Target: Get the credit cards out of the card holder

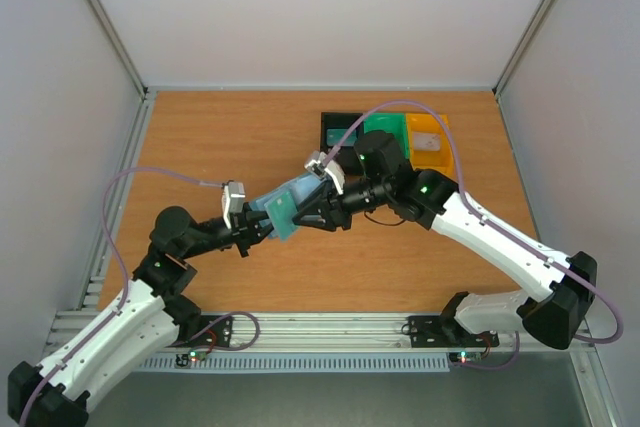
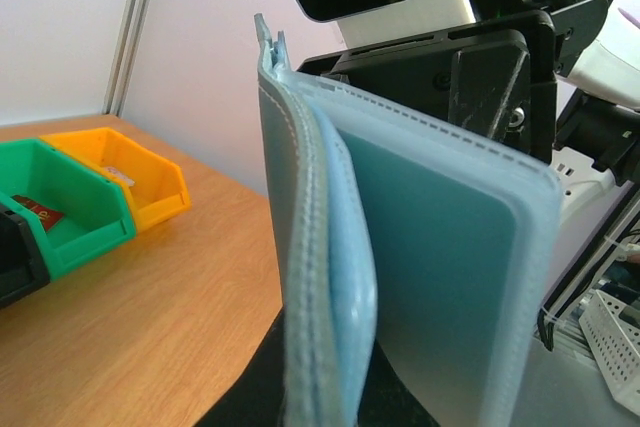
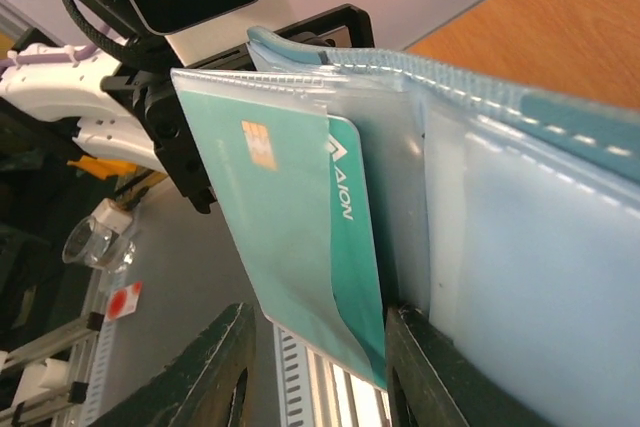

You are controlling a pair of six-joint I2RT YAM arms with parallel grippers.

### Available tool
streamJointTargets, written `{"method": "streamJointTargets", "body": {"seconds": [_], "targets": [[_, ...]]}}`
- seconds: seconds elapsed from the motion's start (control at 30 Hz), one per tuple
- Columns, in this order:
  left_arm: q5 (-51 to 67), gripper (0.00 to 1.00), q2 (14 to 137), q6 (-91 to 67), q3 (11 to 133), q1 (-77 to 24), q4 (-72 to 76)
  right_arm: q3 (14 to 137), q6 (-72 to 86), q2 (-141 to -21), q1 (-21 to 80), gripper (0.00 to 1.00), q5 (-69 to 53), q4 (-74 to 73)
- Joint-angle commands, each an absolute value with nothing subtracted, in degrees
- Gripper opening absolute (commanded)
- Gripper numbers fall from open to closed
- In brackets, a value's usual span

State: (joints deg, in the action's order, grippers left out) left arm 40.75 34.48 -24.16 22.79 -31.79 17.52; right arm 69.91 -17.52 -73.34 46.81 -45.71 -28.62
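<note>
Left fingers (image 1: pixel 256 232): shut on one end of the holder (image 1: pixel 292 199), which is held up off the bench (image 1: pixel 200 147), between the two arms. Left wrist view shows it edge-on, leaves slightly parted, stitched spine bowing. Judged soft and floppy, so it will flex and twist if pulled sideways; the clamp is best kept close to the pocket in use. A teal card (image 3: pixel 300 217) with a chip sits partly out of a clear pocket, one long side exposed. Judged thin, stiff, light and smooth-faced, likely to slide freely once started but easy to lose from a shallow pinch. Best hold: across its flat faces on the exposed side, clear of the pocket film, then draw out toward that side. Right fingers (image 3: pixel 225 367): apart, straddling the card's lower end, one clear of the card, the other near the card's edge and the holder; not clamped. Far right on the bench, the green bin (image 2: pixel 70 217) holds a red card (image 2: pixel 38 209).
</note>
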Motion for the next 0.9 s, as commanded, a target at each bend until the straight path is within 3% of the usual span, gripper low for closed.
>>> {"method": "streamJointTargets", "body": {"seconds": [0.0, 0.27, 0.4, 0.43, 0.47, 0.63, 0.8, 0.83, 0.87], "targets": [[43.6, 0.00, 33.7, -23.6, 22.4, -32.5, 22.5, 70.3, -17.9, -71.6, 47.2, 0.38, -44.9, -27.5], [42.9, 0.00, 33.4, -24.1, 21.9, -32.5, 22.8, 75.1, -25.7, -61.1, 46.8, 0.55, -25.3, -44.3], [43.2, 0.00, 33.5, -24.5, 22.2, -32.5, 23.1, 74.6, -25.0, -58.7, 45.3, 0.83, -15.7, -48.2], [43.3, 0.00, 33.5, -24.5, 22.3, -32.5, 23.1, 74.4, -24.6, -58.7, 44.6, 0.95, -15.4, -48.0], [43.5, 0.00, 33.6, -24.5, 22.4, -32.5, 23.1, 74.1, -24.2, -59.0, 44.0, 0.98, -16.1, -47.5], [43.5, 0.00, 33.6, -24.3, 22.7, -32.5, 22.5, 75.9, -24.5, -63.7, 43.7, 0.99, -24.5, -45.3], [43.1, 0.00, 33.8, -24.3, 22.9, -32.5, 22.0, 75.4, -25.2, -67.6, 43.7, 0.97, -40.3, -40.1], [43.1, 0.00, 33.8, -24.4, 22.9, -32.5, 22.0, 74.6, -24.7, -67.7, 43.7, 0.92, -40.3, -38.5], [43.1, 0.00, 33.7, -24.4, 22.9, -32.5, 22.1, 73.8, -24.3, -67.8, 43.7, 0.80, -40.7, -37.0]]}}
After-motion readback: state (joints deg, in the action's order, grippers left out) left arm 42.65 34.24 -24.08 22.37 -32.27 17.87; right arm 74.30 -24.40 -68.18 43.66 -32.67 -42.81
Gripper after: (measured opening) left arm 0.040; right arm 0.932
